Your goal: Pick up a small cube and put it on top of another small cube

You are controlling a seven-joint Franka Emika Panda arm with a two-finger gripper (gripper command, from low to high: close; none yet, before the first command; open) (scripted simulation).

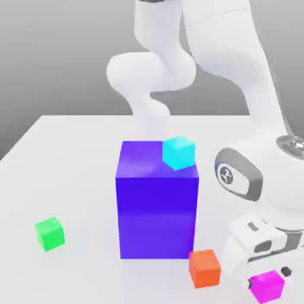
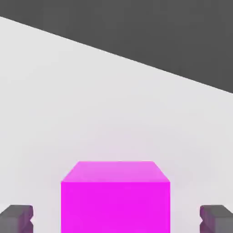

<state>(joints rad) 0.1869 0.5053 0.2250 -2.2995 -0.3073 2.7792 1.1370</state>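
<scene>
Pale surface (image 1: 89,178) beneath a grey backdrop; near its front edge, toward the exterior view's right, the hand (image 1: 267,279) is lowered over the magenta cube (image 1: 266,286), fingers open on either side, with a gap at each; nothing is gripped. Just beside, toward the exterior view's left, lies the orange cube (image 1: 205,268); next stands the blue-purple block (image 1: 157,208), bearing the cyan cube (image 1: 179,152) at its top's right edge. Well apart, toward the surface's left edge, rests the green cube (image 1: 50,234).
</scene>
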